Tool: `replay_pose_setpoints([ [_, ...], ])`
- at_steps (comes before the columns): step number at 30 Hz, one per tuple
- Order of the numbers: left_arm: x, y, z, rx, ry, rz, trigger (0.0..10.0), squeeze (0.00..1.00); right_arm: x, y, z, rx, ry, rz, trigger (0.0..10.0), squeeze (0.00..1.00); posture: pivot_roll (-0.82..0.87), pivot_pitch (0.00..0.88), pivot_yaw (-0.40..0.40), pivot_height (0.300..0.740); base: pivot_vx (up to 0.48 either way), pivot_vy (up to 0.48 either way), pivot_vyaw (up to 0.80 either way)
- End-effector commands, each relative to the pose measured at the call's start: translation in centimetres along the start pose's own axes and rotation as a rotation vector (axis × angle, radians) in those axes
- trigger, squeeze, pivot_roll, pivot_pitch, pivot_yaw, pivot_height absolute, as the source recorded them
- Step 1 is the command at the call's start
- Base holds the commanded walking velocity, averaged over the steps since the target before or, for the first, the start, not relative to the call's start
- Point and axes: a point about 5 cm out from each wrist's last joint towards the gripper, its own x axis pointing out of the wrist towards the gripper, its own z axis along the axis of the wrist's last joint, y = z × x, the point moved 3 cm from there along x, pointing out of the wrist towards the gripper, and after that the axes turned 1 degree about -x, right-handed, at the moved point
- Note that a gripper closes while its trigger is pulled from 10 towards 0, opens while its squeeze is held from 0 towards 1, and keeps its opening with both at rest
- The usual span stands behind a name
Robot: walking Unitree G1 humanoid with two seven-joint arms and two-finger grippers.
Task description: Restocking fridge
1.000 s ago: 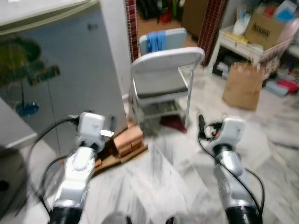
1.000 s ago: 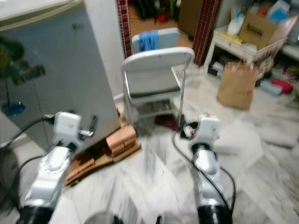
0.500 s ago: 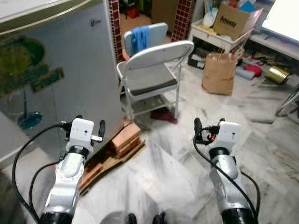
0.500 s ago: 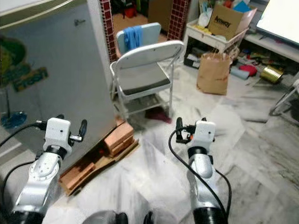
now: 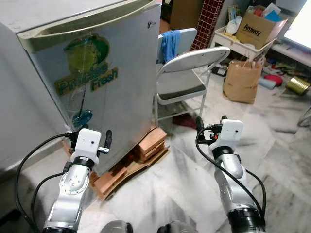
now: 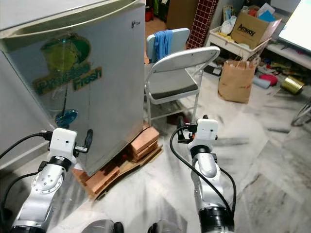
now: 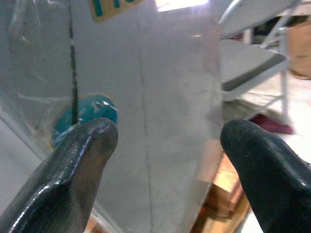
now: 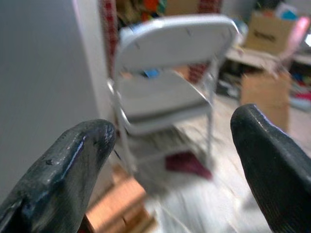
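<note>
A small grey fridge [image 5: 97, 73] stands w/ its door closed at the robot's front left, raised off the marble floor [image 5: 282, 145] on a stack of bricks [image 5: 150, 143] and flattened cardboard [image 5: 121, 172]. The door carries a green "Fresh" sticker [image 5: 87, 73] and a blue round decal [image 7: 82, 119] lower down.

Left pincer [image 7: 165, 141] hovers just short of the fridge door, near the blue decal, not touching; its two black fingers [image 7: 77, 165] are spread wide w/ nothing between them. Right pincer [image 8: 180, 145] is held up over the floor to the right of the fridge, aimed toward a white folding chair [image 5: 187, 77]; its fingers [image 8: 68, 160] are likewise wide apart and empty.

The folding chair sits just beside the fridge's right edge, w/ a blue cloth [image 5: 170, 43] draped on a second chair behind it. Farther right: a brown paper bag [image 5: 241, 80] on the floor, and a cardboard box [image 5: 257, 29] on a low white shelf [image 6: 228, 41]. A red-tiled pillar [image 5: 209, 17] rises at the back.
</note>
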Motion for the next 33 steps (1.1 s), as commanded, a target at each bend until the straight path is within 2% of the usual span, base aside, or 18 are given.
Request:
replay_pose_setpoints([
  [1, -0.2, 0.4, 0.2, 0.028, -0.007, -0.006, 10.0, 0.0, 0.1, 0.2, 0.2, 0.008, -0.011, 0.001, 10.0, 0.0, 0.12, 0.065, -0.064, 0.74, 0.0, 0.48, 0.0],
  [8, -0.3, -0.4, 0.2, 0.051, -0.017, -0.065, 10.0, 0.0, 0.0, 0.7, -0.1, 0.01, -0.002, 0.011, 10.0, 0.0, 0.12, 0.063, -0.064, 0.74, 0.0, 0.48, -0.64],
  [17, -0.3, -0.2, 0.8, 0.057, -0.044, -0.05, 10.0, 0.0, 0.2, 0.4, 0.0, 0.004, -0.008, -0.004, 10.0, 0.0, 0.13, 0.063, -0.065, 0.74, 0.0, 0.48, -0.78],
  [22, -0.4, -0.2, 0.8, 0.055, -0.052, -0.054, 10.0, 0.0, 0.2, 0.6, -0.1, 0.004, -0.009, 0.0, 10.0, 0.0, 0.13, 0.064, -0.067, 0.74, 0.0, 0.48, -0.09],
  [33, -0.7, -0.1, 1.1, 0.026, -0.072, -0.03, 10.0, 0.0, 0.4, 0.4, -0.2, -0.005, 0.004, 0.006, 10.0, 0.0, 0.13, 0.068, -0.087, 0.74, 0.0, 0.0, -0.69],
])
